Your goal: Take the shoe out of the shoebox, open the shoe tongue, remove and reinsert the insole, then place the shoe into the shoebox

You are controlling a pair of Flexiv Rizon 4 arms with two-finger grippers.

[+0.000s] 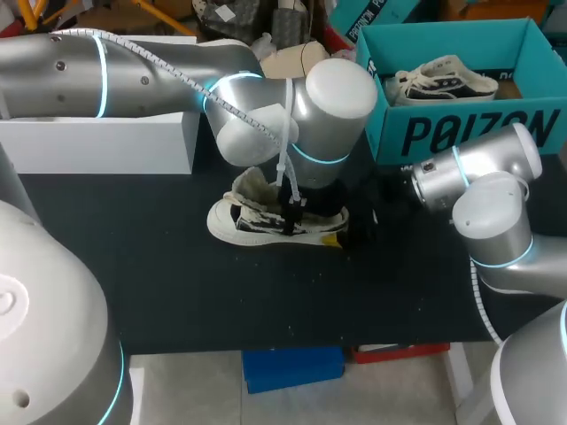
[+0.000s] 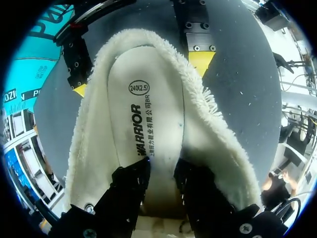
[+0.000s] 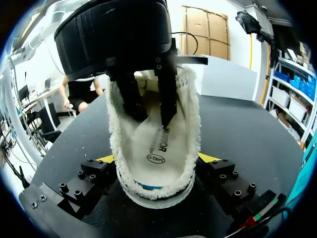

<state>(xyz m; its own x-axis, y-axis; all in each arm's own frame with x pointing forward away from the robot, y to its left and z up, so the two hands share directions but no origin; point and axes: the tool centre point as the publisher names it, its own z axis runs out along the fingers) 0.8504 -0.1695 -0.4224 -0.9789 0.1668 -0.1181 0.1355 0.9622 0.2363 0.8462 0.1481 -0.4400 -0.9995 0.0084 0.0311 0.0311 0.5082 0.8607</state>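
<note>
From above, we see the shoe (image 1: 252, 221) lying on the dark table (image 1: 159, 283) near its middle. It is outside the teal shoebox (image 1: 461, 133) at the far right, which holds a second shoe (image 1: 443, 81). Our left arm (image 1: 177, 80) reaches in from the left and hangs over the shoe. Our right arm (image 1: 478, 177) meets the shoe's right end. A white box (image 1: 97, 142) stands at the far left.

At our left wrist, the left gripper (image 2: 161, 171) sits down in the shoe's fleecy opening, against the insole (image 2: 148, 99). We cannot tell whether it grips the insole. Just ahead, the right gripper (image 2: 140, 75) has a yellow tip against each side of the shoe.

At our right wrist, the right gripper is clamped on the shoe from both sides. The left gripper enters the opening from above, and the insole lies inside the shoe.
</note>
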